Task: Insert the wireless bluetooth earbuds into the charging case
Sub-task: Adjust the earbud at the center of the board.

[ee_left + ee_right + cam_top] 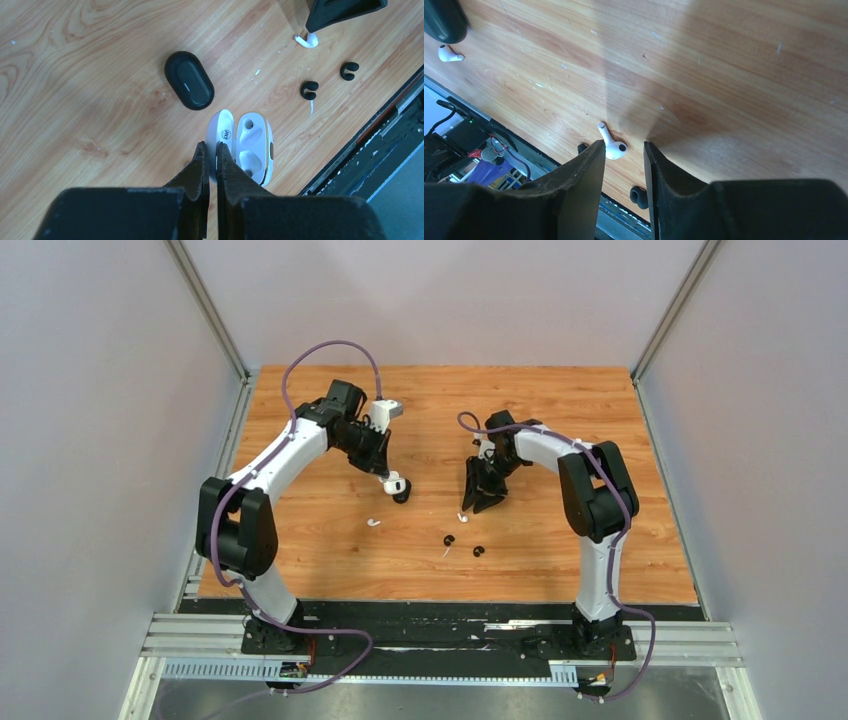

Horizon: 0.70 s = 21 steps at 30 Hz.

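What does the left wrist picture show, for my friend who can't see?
The left tool pinches the lid of an open, empty white case. On the wooden table beyond lie a shut black case, two black earbuds and one white earbud.

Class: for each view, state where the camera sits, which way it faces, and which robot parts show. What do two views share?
Top external: above and behind the robot, looking down at the table; left arm and right arm show whole.
Left wrist: on the left arm, looking down past the left fingers at the white case.
Right wrist: on the right arm, looking down between the right fingers at a white earbud.
Shared: both wrist views show that earbud.
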Each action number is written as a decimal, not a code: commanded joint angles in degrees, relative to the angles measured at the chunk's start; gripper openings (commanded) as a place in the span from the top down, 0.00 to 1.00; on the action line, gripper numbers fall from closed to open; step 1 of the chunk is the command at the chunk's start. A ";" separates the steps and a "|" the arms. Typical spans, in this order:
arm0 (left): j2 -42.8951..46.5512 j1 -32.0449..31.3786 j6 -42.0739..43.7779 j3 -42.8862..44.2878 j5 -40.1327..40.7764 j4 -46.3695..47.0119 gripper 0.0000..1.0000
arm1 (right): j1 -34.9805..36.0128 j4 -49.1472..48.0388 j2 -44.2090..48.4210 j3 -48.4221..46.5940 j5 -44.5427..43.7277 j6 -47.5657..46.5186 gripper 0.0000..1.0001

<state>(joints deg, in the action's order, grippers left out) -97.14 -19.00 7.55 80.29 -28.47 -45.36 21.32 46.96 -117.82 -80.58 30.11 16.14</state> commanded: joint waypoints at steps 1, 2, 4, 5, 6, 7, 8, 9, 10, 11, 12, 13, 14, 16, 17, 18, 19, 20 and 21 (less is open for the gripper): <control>-0.72 0.67 -0.76 1.88 -1.52 0.30 1.00 | 0.40 1.12 -0.98 -3.25 0.34 1.46 0.60; -0.75 0.70 -0.77 1.84 -1.59 0.24 1.00 | 0.43 1.75 -1.13 -3.61 0.58 1.40 0.58; -0.79 0.79 -0.85 1.73 -1.77 0.44 1.00 | 0.75 2.79 -1.06 -3.23 0.67 1.36 0.53; -0.82 0.80 -0.86 1.68 -1.90 0.54 1.00 | 1.00 3.35 -0.74 -2.89 0.16 1.39 0.52; -0.96 0.81 -0.83 1.75 -2.11 0.65 1.00 | 1.28 4.00 -0.66 -2.47 -0.56 1.75 0.52; -0.99 0.85 -0.80 1.73 -2.20 0.68 1.00 | 1.45 4.53 -0.51 -2.06 -0.92 1.88 0.52; -1.09 0.88 -0.79 1.74 -2.27 0.84 1.00 | 1.63 4.76 -0.34 -1.79 -1.19 1.94 0.52; -1.10 0.94 -0.74 1.72 -2.28 1.00 1.00 | 1.76 4.98 -0.16 -1.59 -1.35 1.98 0.54; -1.18 0.96 -0.71 1.69 -2.42 1.23 1.00 | 1.98 5.25 -0.19 -1.45 -1.32 2.04 0.55; -1.19 1.05 -0.70 1.66 -2.55 1.28 1.00 | 2.23 5.39 -0.19 -1.24 -1.24 2.09 0.57; -1.27 1.10 -0.65 1.61 -2.59 1.45 1.00 | 2.48 5.50 -0.19 -0.89 -1.15 2.16 0.58; -1.29 1.26 -0.67 1.57 -2.74 1.57 1.00 | 2.62 5.56 -0.21 -0.52 -1.00 2.14 0.58; -1.29 1.32 -0.73 1.50 -2.78 1.81 1.00 | 2.81 5.66 -0.36 -0.28 -0.75 2.14 0.59; -1.23 1.46 -0.80 1.22 -2.87 2.07 1.00 | 3.05 5.72 -0.63 0.35 -0.33 2.16 0.60; -1.21 1.49 -0.88 1.07 -2.96 2.23 1.00 | 3.17 5.77 -0.77 0.61 -0.27 2.19 0.60; -1.21 1.57 -0.98 0.76 -2.98 2.57 1.00 | 3.22 5.82 -1.01 0.74 -0.15 2.15 0.61; -1.21 1.59 -1.10 0.58 -3.12 2.74 1.00 | 3.28 5.85 -1.20 0.84 -0.06 2.21 0.62; -1.16 1.60 -1.24 0.37 -3.15 2.94 1.00 | 3.29 5.79 -1.33 0.94 -0.16 2.34 0.63; -1.20 1.64 -1.27 0.29 -3.12 3.01 1.00 | 3.21 5.73 -1.54 0.95 -0.54 2.45 0.64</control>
<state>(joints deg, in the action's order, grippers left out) -98.45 -17.85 7.53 80.29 -29.95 -44.34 24.25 51.88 -118.13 -80.34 30.13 16.75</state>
